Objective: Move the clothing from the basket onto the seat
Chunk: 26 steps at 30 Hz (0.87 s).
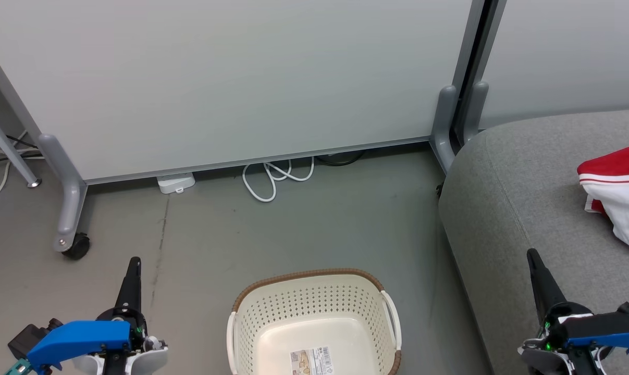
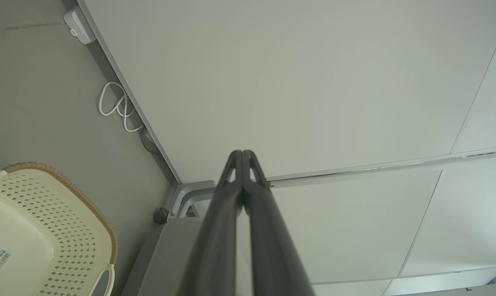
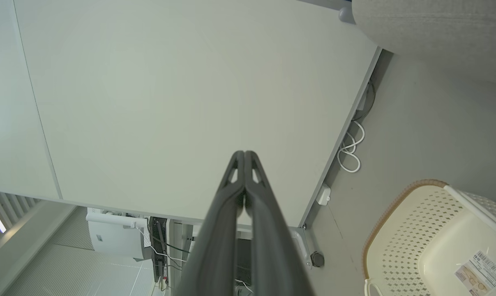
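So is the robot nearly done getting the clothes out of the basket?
Looks done: the basket holds just a sticker, and the red and white clothes lie on the grey seat. In hand: nothing; the left end effector and right end effector are both shut and empty. Left: nothing visible to move.

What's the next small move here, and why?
Probably none beyond leaving the left gripper and right gripper parked, jaws shut: the basket holds just a label, and the red-and-white clothing already lies on the seat.
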### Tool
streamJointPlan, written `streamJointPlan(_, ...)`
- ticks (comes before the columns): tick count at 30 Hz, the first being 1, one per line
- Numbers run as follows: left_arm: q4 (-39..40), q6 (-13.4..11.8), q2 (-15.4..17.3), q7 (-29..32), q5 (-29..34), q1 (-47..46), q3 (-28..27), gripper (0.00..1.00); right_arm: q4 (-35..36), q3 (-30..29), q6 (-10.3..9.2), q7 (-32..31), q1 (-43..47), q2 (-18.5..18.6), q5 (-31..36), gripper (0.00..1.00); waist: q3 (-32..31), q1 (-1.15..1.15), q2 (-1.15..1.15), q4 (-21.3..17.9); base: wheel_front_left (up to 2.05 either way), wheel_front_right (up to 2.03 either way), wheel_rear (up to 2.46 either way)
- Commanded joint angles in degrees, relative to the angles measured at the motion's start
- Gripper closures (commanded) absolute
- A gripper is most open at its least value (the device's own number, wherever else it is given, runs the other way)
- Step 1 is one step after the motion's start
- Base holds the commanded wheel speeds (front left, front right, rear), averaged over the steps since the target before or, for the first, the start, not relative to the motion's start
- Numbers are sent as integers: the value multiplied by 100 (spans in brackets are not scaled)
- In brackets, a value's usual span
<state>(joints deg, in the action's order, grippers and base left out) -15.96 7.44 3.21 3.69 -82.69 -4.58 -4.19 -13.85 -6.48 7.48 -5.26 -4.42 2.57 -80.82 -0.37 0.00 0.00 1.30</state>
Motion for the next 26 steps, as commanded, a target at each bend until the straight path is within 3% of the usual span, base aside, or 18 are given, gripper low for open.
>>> streamJointPlan(1,60,7,-2,43,-126,-108,-47,100,8,-7,2,-22,-99,40,-161,100,5,0,0,-10,0,0,0)
streamJointPlan(26,212,8,-32,298,-973,-203,-251,100,-23,-8,2,-135,-218,47,-1160,100,53,0,0,-126,0,0,0)
